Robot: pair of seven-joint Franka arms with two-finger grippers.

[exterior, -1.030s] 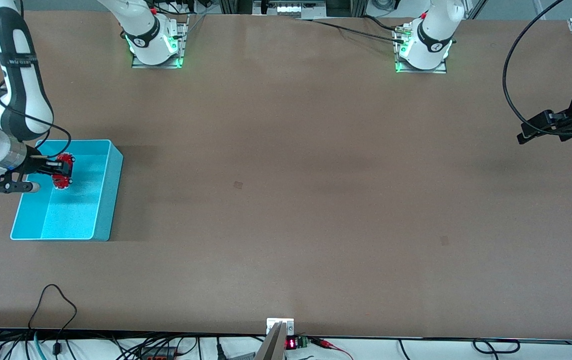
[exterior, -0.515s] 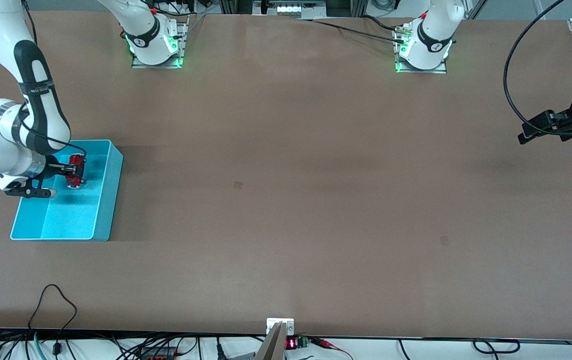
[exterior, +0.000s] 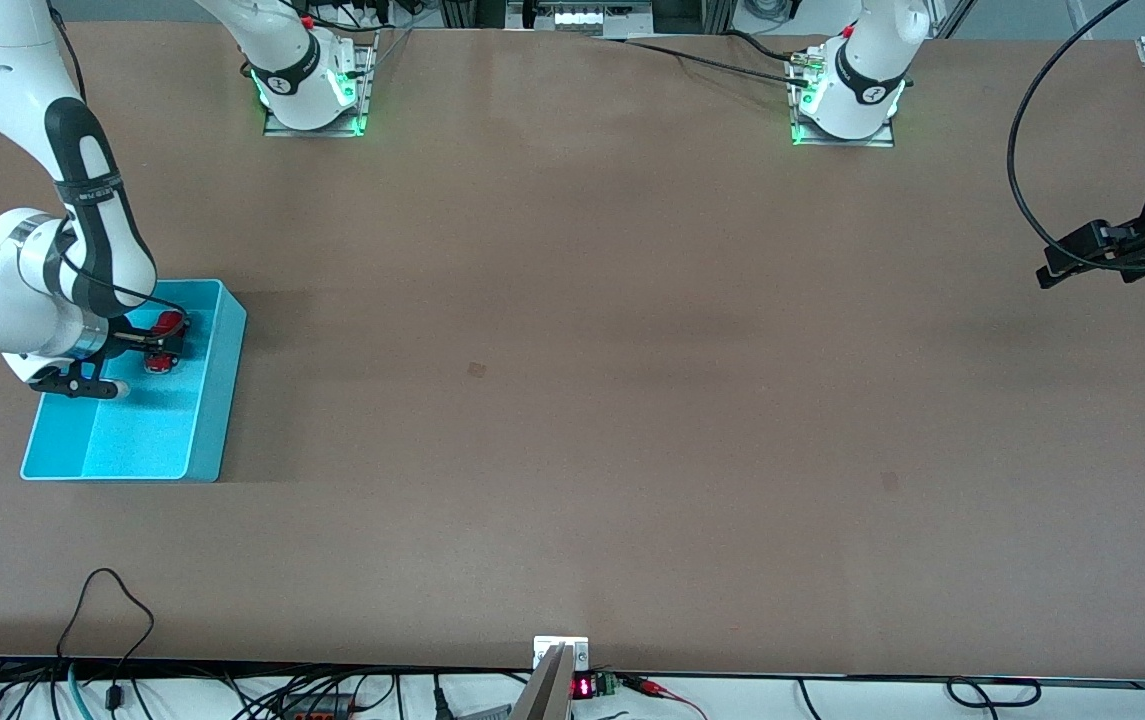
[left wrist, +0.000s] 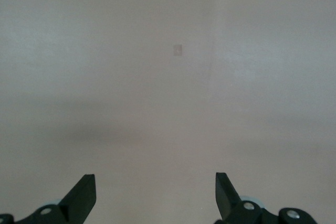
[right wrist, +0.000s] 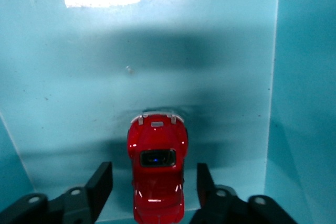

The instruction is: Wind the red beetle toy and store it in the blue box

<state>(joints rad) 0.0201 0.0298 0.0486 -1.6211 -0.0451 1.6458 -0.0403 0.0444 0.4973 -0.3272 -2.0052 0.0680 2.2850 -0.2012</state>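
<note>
The red beetle toy [exterior: 169, 322] lies inside the blue box [exterior: 217, 400], in the part of the box farther from the front camera. My right gripper [exterior: 164, 342] reaches down into the box and is open, one finger on each side of the toy with a gap on both sides. The right wrist view shows the toy [right wrist: 157, 174] resting on the box floor [right wrist: 79, 77] between my right gripper's [right wrist: 152, 184] fingers. My left gripper [exterior: 1052, 268] is open and empty and waits over the table edge at the left arm's end; it also shows in the left wrist view [left wrist: 154, 192].
The box stands at the right arm's end of the brown table [exterior: 572, 350]. The box's tall walls [right wrist: 304, 103] stand close beside the right gripper. Cables [exterior: 112, 610] lie along the table edge nearest the front camera.
My right gripper carried the toy across the box toward the left arm's end, lowered it to the floor, and its fingers now stand apart from it. The left arm has not moved.
</note>
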